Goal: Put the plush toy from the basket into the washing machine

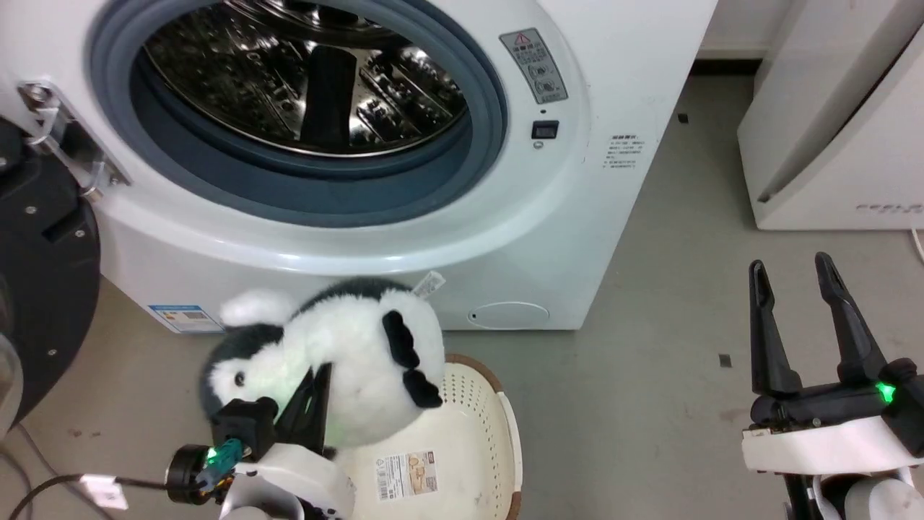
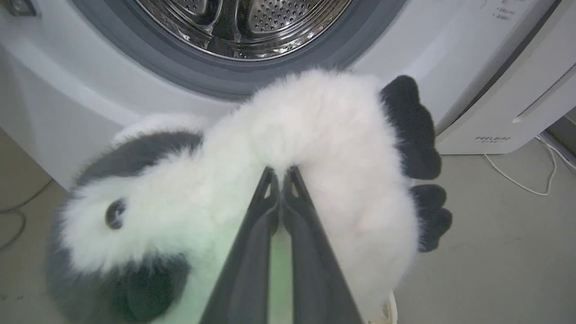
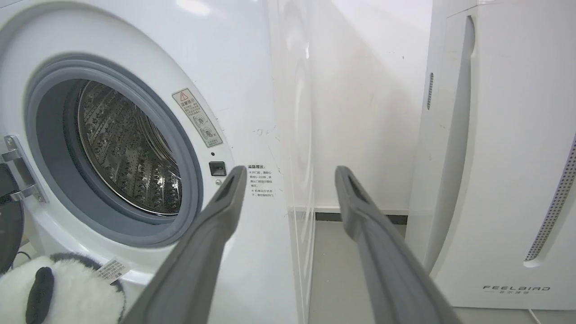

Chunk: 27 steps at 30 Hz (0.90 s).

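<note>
My left gripper (image 1: pixel 317 375) is shut on the plush toy (image 1: pixel 346 354), a fluffy black-and-white penguin lifted above the basket (image 1: pixel 476 404). In the left wrist view the closed fingers (image 2: pixel 270 198) pinch its white belly fur, the black feet (image 2: pixel 414 130) hanging right. The cream basket with a brown rim sits on the floor, paper label showing inside. The washing machine (image 1: pixel 613 87) stands just behind, porthole open, steel drum (image 1: pixel 303 72) visible. My right gripper (image 1: pixel 794 278) is open at the lower right, holding nothing; its view shows the toy (image 3: pixel 67 292) at lower left.
The washer's black-framed door (image 1: pixel 43 274) hangs open at the left. A white FEELBIRD appliance (image 1: pixel 837 144) stands to the right, with a strip of grey floor (image 1: pixel 671 289) between it and the washer. A white cable (image 2: pixel 517 175) lies on the floor.
</note>
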### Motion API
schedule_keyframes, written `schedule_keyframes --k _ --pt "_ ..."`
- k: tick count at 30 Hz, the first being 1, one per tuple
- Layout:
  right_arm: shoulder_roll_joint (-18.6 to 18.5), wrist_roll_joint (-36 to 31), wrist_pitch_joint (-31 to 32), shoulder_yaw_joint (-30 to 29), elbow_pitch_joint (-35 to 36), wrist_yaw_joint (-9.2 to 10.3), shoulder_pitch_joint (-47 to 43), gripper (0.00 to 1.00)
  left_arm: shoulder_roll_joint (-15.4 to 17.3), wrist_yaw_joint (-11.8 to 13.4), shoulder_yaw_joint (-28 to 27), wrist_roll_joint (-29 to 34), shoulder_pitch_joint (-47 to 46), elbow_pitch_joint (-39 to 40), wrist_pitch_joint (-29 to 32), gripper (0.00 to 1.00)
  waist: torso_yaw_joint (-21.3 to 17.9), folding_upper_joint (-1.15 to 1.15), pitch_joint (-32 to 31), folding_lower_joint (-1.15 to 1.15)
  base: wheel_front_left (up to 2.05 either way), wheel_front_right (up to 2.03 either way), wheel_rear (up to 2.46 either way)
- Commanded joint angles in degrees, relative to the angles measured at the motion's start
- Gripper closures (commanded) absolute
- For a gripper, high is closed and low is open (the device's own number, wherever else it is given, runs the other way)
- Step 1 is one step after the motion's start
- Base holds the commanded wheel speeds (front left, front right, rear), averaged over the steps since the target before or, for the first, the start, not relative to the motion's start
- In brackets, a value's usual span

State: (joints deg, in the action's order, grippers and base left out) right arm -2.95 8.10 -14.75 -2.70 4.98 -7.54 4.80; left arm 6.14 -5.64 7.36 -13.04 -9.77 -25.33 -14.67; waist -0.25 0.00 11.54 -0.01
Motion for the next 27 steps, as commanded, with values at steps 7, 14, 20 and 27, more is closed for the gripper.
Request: schedule_keyframes --k 7,14,20,27 --pt "0.1 0.2 -0.2 0.4 0.9 0.05 -0.9 0.00 -1.5 -0.8 -4.0 2.3 3.2 13.6 -0.3 1.00 -0.3 0.00 -0.5 0.01 0.00 0.00 0.00" --pt "0.1 0.2 -0.2 0.8 1.5 0.05 -0.2 0.00 -1.8 -1.5 -6.1 3.4 1.4 21.6 -0.3 1.00 -2.3 0.00 1.8 0.01 0.00 0.00 0.00" --pt "0.1 0.4 -0.2 1.2 3.0 0.05 1.5 0.00 -0.1 -1.8 -6.3 2.8 -5.6 22.3 -0.3 1.00 -4.8 0.00 7.3 0.01 0.00 0.00 0.00" --pt "0.1 2.0 -0.2 1.7 5.8 0.05 4.6 0.00 5.5 -1.8 -8.0 1.3 -19.0 18.2 -0.3 1.00 -8.9 0.00 16.3 0.01 0.00 0.00 0.00"
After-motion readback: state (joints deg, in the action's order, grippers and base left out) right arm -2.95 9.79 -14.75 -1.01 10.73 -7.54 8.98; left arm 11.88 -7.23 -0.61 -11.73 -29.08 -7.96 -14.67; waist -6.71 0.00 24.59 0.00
